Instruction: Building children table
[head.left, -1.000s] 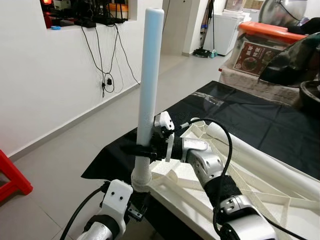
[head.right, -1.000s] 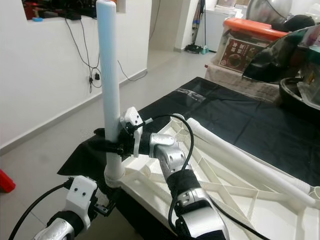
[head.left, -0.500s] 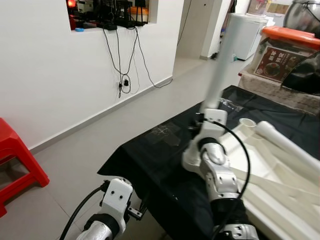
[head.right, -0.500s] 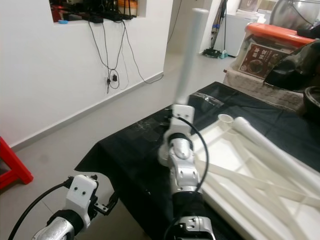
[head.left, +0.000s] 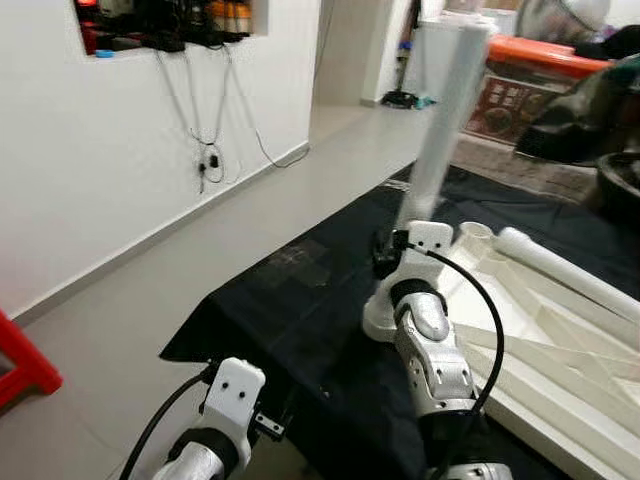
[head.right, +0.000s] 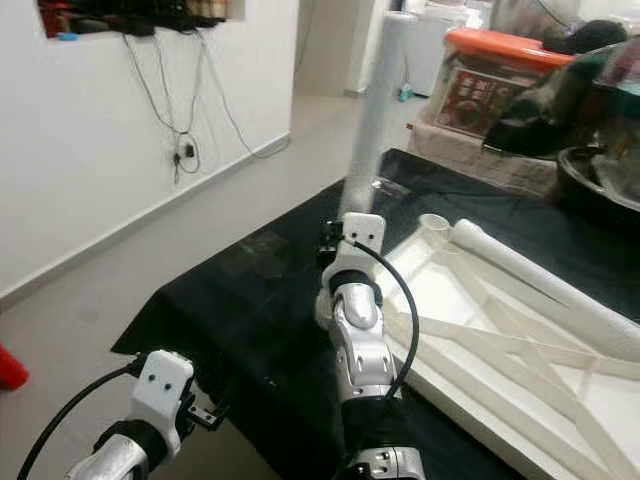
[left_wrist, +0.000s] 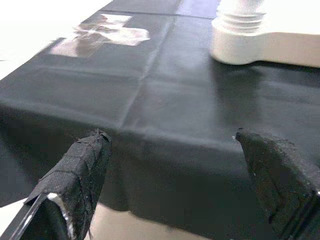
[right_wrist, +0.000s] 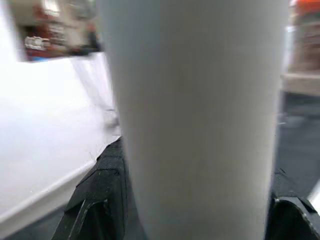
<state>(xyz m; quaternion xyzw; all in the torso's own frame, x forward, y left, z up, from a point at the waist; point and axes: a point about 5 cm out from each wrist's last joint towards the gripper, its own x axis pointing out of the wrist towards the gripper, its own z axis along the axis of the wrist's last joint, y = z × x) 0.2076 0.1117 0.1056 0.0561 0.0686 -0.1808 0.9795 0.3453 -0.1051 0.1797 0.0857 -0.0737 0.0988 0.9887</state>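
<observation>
The robot's right hand (right_wrist: 195, 220) pinches a tall white plastic table leg (head.right: 372, 120), standing upright in the corner socket of the upturned white plastic tabletop (head.right: 520, 340) on the black-covered desk (head.left: 300, 300). The tabletop has shifted right since a second ago; the leg remains seated, seemingly being screwed in. The left hand (left_wrist: 175, 185) hangs spread by the desk edge.

I see a black cloth (head.left: 300, 300) draped over the counter, with a glossy patch of clear tape (head.left: 298, 257) on it near its wall-side edge. Beyond the cloth's far end stands a plastic storage box with an orange lid (head.right: 500, 75). Off the cloth's left side, a white wall (head.left: 90, 170) rises from the pale floor (head.left: 130, 300), with black cables (head.left: 205, 130) hanging down it from a recessed shelf (head.left: 160, 25).
</observation>
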